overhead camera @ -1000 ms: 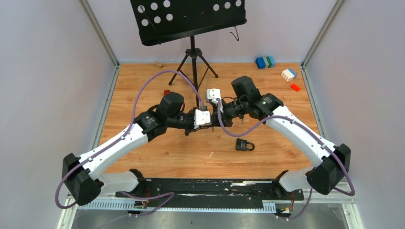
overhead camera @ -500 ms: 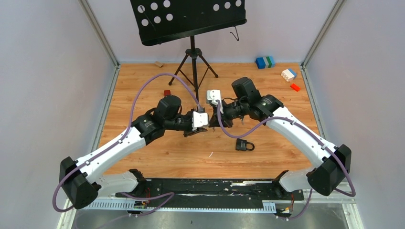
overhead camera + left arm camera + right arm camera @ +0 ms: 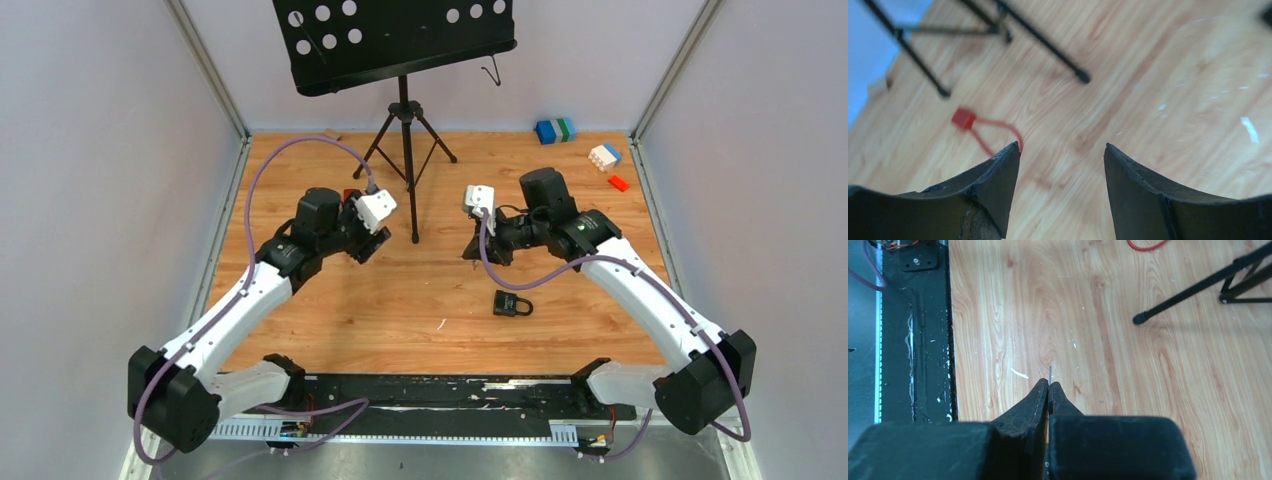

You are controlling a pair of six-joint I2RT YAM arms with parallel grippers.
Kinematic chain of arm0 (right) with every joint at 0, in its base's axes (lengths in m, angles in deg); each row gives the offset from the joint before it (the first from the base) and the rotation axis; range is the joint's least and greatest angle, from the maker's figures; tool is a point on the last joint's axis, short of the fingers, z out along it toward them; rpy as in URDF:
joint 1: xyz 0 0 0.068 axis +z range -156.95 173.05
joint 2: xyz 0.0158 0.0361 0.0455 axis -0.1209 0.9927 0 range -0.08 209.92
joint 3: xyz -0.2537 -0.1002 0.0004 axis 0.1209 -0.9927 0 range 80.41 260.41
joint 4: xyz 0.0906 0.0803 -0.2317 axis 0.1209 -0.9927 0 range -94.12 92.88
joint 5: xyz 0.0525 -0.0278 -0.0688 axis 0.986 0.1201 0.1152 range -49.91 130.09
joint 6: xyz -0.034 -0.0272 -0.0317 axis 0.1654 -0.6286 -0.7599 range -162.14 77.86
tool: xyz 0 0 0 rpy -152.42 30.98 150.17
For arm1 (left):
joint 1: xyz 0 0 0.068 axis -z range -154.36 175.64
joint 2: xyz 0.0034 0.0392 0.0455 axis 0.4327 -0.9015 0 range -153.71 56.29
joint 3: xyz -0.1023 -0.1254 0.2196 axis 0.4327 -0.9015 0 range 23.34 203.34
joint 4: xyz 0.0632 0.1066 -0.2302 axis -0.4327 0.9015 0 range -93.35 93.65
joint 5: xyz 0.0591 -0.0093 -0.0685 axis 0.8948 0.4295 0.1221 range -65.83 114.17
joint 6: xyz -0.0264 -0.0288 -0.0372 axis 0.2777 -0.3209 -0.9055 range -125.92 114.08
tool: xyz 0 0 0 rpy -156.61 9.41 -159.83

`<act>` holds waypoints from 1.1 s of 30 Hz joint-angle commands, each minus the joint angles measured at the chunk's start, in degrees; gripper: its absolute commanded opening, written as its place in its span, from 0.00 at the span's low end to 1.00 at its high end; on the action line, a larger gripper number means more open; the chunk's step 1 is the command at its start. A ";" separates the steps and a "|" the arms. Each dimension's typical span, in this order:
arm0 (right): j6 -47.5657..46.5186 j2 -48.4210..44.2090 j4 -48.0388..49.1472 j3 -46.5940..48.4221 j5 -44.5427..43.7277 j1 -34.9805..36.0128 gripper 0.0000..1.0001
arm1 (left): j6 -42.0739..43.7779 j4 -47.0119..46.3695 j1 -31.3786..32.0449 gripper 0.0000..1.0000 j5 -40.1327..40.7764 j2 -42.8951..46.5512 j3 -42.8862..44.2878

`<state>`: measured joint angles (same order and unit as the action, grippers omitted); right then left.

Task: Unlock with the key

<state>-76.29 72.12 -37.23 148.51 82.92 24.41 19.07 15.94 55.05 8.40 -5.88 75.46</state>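
A black padlock (image 3: 512,304) lies flat on the wooden table, right of centre. My right gripper (image 3: 478,250) hovers up and to the left of it, apart from it. In the right wrist view that gripper (image 3: 1049,385) is shut on the key (image 3: 1050,374); only a thin metal edge pokes out past the fingertips. My left gripper (image 3: 362,246) is over the left middle of the table. Its jaws (image 3: 1063,150) stand open with bare wood between them.
A black music stand (image 3: 405,120) stands at the back centre, one foot (image 3: 1139,319) near my right gripper. A red tag with a cord loop (image 3: 964,119) lies under my left gripper. Toy blocks (image 3: 554,130) sit back right. A black rail (image 3: 440,392) lines the near edge.
The two grippers met at the table's middle a second ago. My left gripper has opened and drawn back to the left. My right gripper has pulled away to the right, still shut.
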 commanded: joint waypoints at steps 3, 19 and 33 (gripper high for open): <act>-0.13 -4.47 5.23 -3.99 -0.96 -1.64 0.00 | -12.53 -2.69 -6.94 0.71 17.42 -7.45 0.02; 0.18 -6.31 6.70 -7.70 0.71 -2.54 0.00 | -21.48 -3.01 -13.93 0.70 24.73 -42.48 22.26; -0.07 -7.58 6.87 -9.71 1.98 -2.71 0.00 | -26.85 -2.28 -15.93 0.72 26.03 -54.95 32.82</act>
<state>-76.27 66.02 -32.19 139.29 82.85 22.09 -4.73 14.35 40.12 34.39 -59.80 106.54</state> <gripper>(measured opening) 0.016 0.725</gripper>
